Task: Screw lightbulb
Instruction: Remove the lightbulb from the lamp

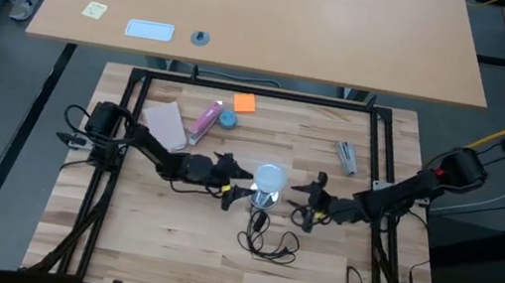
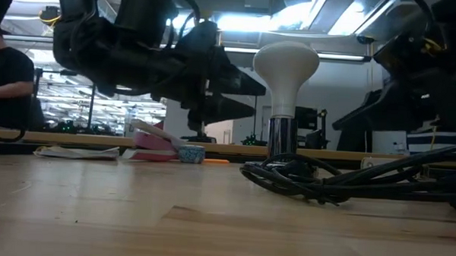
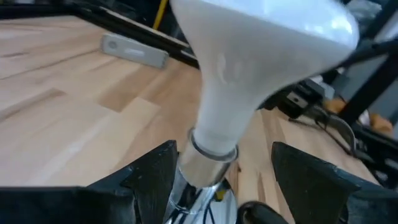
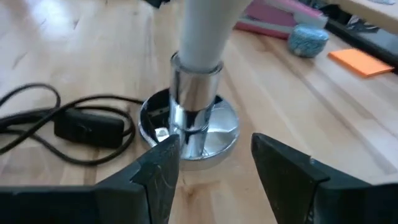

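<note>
While the left tool (image 1: 237, 191) stands wide open just left of the lightbulb (image 1: 270, 177), holding nothing, the lightbulb sits upright in the lamp base (image 4: 189, 127) between both tools. Just right of it, the right tool (image 1: 301, 209) gapes less wide, empty. Seating looks done; whether any tightening remains I cannot tell.
</note>
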Robot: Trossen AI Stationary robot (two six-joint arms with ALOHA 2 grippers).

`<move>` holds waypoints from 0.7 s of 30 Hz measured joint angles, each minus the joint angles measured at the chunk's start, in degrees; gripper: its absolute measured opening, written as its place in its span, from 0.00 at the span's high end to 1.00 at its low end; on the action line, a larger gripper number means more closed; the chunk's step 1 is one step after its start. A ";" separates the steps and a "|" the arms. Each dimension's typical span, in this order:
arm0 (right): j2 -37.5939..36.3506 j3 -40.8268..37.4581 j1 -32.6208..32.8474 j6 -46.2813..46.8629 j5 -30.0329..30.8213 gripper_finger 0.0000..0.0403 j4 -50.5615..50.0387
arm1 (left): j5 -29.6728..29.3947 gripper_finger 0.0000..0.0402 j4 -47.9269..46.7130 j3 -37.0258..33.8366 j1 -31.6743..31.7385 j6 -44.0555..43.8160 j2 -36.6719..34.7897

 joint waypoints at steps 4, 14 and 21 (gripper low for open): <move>4.64 2.48 0.00 -0.01 -0.35 0.48 0.08 | 3.45 0.37 -4.76 2.14 0.07 2.08 0.00; 13.86 7.21 0.00 -0.04 -0.33 0.48 0.07 | 3.80 0.37 -9.38 6.43 1.30 5.95 -0.03; 16.36 8.43 0.00 -0.04 -0.26 0.48 0.10 | 3.78 0.37 -5.05 7.41 1.99 3.67 4.48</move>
